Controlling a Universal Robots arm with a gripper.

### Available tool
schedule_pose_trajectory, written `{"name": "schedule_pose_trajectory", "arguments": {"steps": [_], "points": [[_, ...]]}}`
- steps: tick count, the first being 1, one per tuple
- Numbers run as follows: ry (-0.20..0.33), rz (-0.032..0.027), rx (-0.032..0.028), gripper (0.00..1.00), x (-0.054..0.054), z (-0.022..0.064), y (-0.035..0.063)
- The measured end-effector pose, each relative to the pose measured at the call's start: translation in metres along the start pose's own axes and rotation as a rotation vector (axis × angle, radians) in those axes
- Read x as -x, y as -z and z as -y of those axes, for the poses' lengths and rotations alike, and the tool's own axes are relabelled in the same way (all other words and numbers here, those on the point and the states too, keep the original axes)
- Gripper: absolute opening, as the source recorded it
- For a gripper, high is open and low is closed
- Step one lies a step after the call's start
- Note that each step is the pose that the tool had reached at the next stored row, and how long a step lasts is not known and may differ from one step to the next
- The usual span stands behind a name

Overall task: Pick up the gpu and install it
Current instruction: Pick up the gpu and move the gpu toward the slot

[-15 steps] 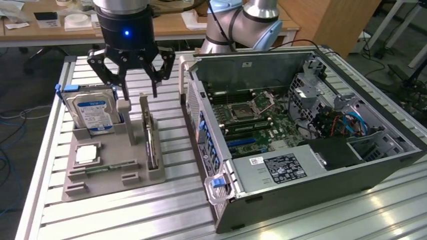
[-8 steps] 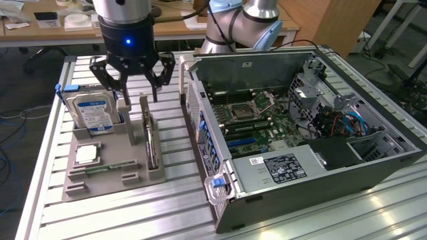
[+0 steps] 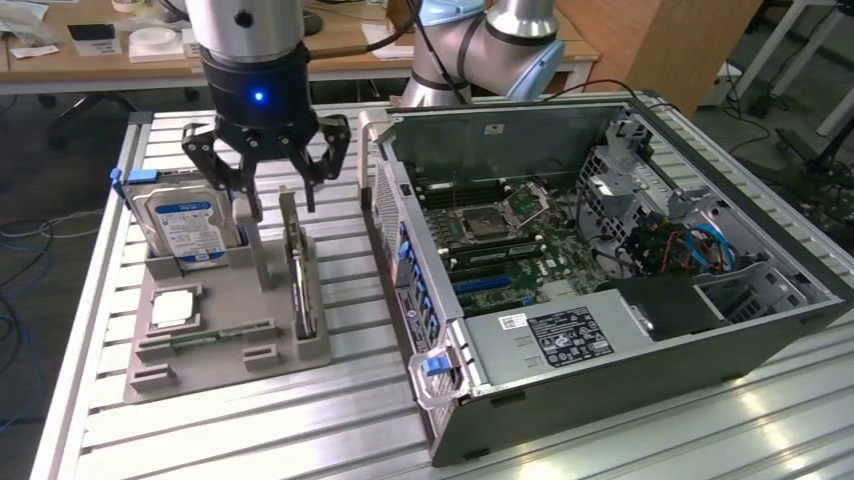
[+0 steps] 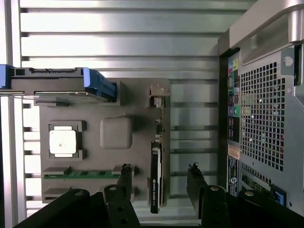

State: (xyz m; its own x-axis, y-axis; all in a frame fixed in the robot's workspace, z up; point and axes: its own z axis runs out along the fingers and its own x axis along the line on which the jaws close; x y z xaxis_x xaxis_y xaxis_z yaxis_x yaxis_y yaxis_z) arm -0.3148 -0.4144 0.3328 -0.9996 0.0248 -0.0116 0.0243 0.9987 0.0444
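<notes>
The gpu (image 3: 302,275) is a thin dark card standing on edge in a slot of the grey holder tray (image 3: 220,300), beside the open computer case (image 3: 601,270). My gripper (image 3: 278,200) hangs just above the card's far end, open, with nothing between its fingers. In the wrist view the gpu (image 4: 155,171) appears edge-on as a narrow dark strip. The gripper (image 4: 159,173) has one finger on each side of it, with a gap to the card on both sides. The motherboard (image 3: 514,250) lies exposed inside the case.
The tray also holds an upright silver hard drive (image 3: 187,225) with a blue bracket, a small square silver chip (image 3: 174,308) and a green memory stick (image 3: 200,340). The perforated rear of the case (image 4: 266,118) stands close beside the tray. All rest on a slatted aluminium table (image 3: 267,430).
</notes>
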Motion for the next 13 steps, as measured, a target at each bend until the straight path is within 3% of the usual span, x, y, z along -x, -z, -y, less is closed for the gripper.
{"name": "schedule_pose_trajectory", "arguments": {"steps": [6,13], "points": [[0.0,0.0002,0.0,0.59,0.0002,0.008,-0.0023],[-0.001,0.0003,0.0001,0.59,0.0003,0.0095,-0.0056]]}}
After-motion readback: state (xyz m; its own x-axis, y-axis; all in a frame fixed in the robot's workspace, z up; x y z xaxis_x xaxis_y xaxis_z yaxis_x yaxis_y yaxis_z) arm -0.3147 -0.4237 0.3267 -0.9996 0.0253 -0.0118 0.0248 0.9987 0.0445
